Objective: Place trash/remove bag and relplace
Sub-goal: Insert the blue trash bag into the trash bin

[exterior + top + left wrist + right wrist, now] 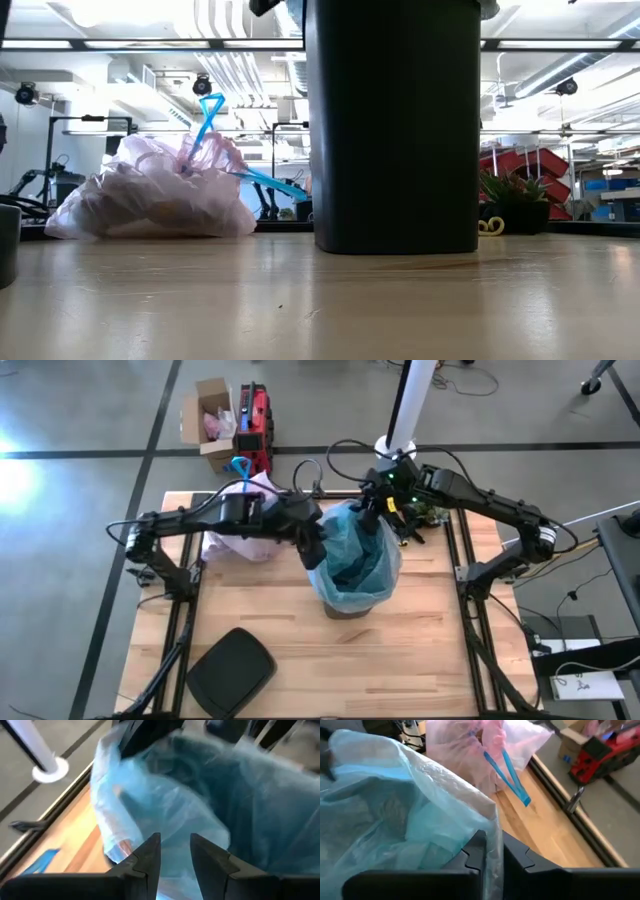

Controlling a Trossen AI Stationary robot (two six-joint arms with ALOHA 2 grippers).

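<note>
Fitting the fresh light blue bag (352,560) over the black bin (392,125), which stands near table centre. My left gripper (174,851) is at the bin's 9 o'clock rim; its fingers stand a narrow gap apart, blue film lying just ahead of them, and I cannot tell whether any film is actually caught between. My right gripper (491,849) is at the 1 o'clock rim, fingers pressed together on a fold of the blue bag's edge.

The bag (243,525), pinkish-white and already out, sits full at about 10 o'clock from the bin, its blue drawstring (208,118) sticking up. No loose trash is visible on the table; it seems to be inside that bag, though the plastic is too cloudy to be sure. A black lid (231,671) lies near the table's 7 o'clock corner.

Judged step: seating the new liner's mouth around the rim; replacement is well along.

Risks:
- Thin film; opposing pulls from both sides could tear it at the right pinch.
- If the left side has only air, that edge slumps into the bin.
- Upward tug may tip or drag the bin.
</note>
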